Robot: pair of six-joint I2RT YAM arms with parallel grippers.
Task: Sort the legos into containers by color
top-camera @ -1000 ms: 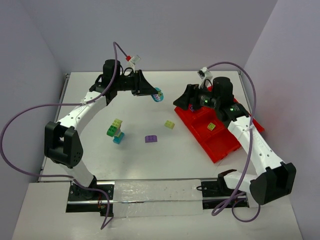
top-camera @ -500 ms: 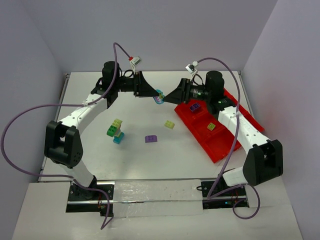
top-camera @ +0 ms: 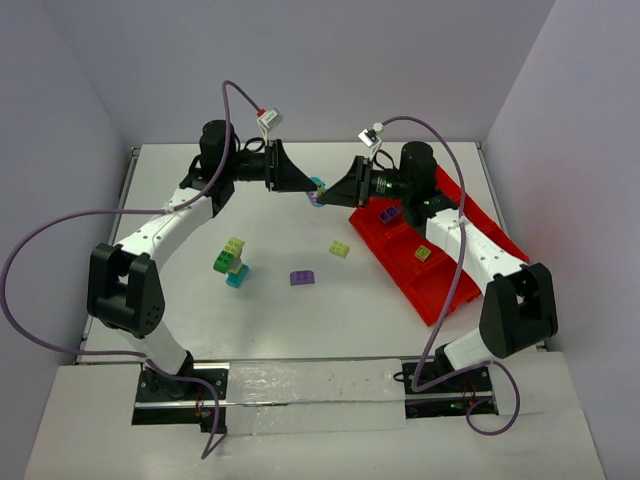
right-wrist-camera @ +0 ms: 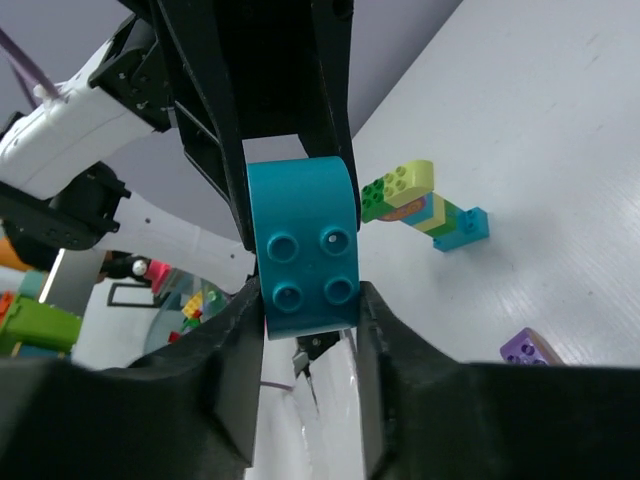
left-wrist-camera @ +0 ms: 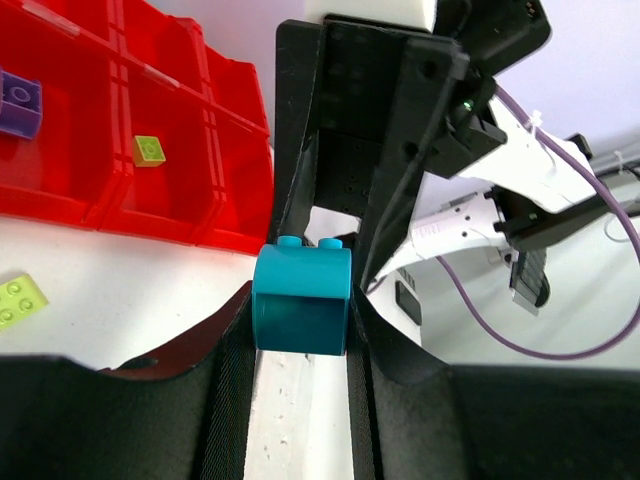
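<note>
Far left on the table point(top-camera: 300, 335), nr the left arm's elbow, a short stack point(top-camera: 232, 262) stands alone: green & pale yellow bricks up top, a teal one at the foot. Just right of it but apart lies a loose purple brick point(top-camera: 302, 278), flat, studs up.

Toward the back, abt mid-table, both arms meet at one teal brick point(top-camera: 318, 187), which looks to be up off the surface. The left gripper point(left-wrist-camera: 301, 318) comes in from the left w/ its fingers clamped on two sides of that brick. The right gripper point(right-wrist-camera: 305, 305) comes in from the right, fingers likewise pinched tight on the same brick, studs facing its wrist cam. The two sets of fingers sit nose to nose. Smthg small & purple shows just under the brick in the top view; too small to say what.

Right of that and nearer the bases, a pale yellow brick point(top-camera: 340, 249) lies on the table btwn the loose purple brick and the tray, touching neither.

Furthest right, the red tray point(top-camera: 440, 292) sits at an angle. A second purple brick point(top-camera: 390, 213) lies in one compartment, and a yellow-green brick point(top-camera: 423, 253) in the next one nearer the arm bases. The right arm's forearm crosses above the tray's far side.
</note>
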